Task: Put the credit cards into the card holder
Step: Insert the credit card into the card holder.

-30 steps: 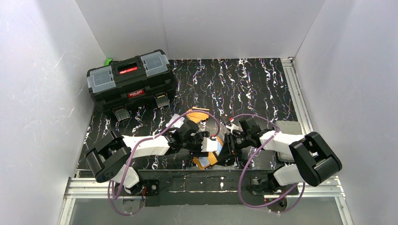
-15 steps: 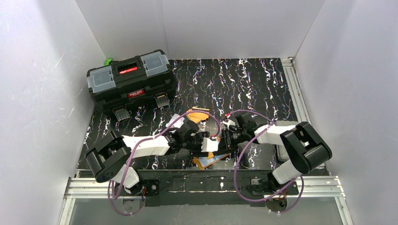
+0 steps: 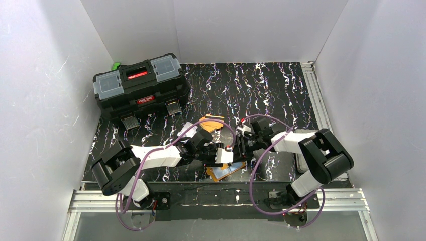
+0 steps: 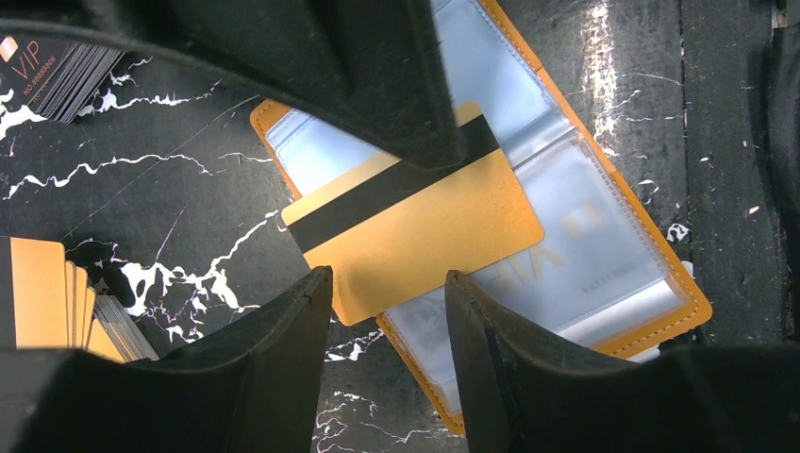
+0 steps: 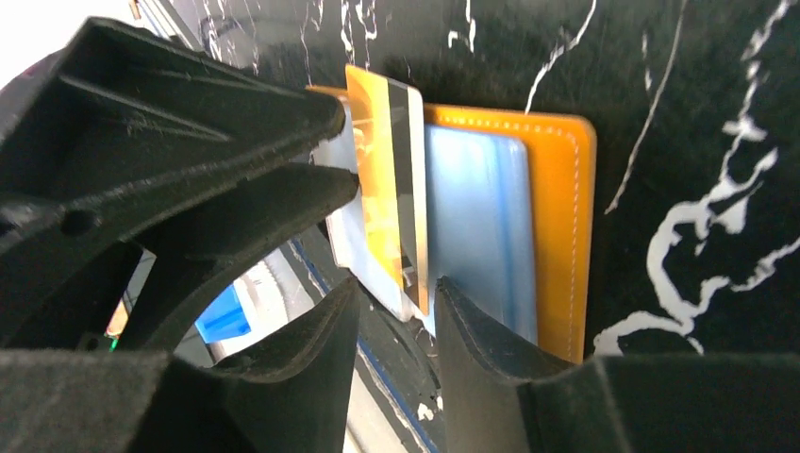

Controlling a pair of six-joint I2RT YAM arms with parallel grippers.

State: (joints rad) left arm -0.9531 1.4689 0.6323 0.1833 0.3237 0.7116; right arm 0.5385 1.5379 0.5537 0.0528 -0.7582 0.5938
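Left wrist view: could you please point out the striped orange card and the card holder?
striped orange card [image 4: 429, 241], left wrist view, on its orange face below the stripe.
card holder [image 4: 590, 203], left wrist view, on a bare clear sleeve.

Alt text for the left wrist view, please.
An orange card with a dark stripe sits slanted across the clear sleeves of an open orange card holder on a black marbled table. Dark gripper fingers frame it.

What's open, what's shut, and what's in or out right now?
card holder, open and flat.
orange card, lying on the holder, not tucked in.
spare cards, stacked outside the holder.
toolbox, lid down.
left gripper, open at the card's edge.
right gripper, over the card, grip unclear.
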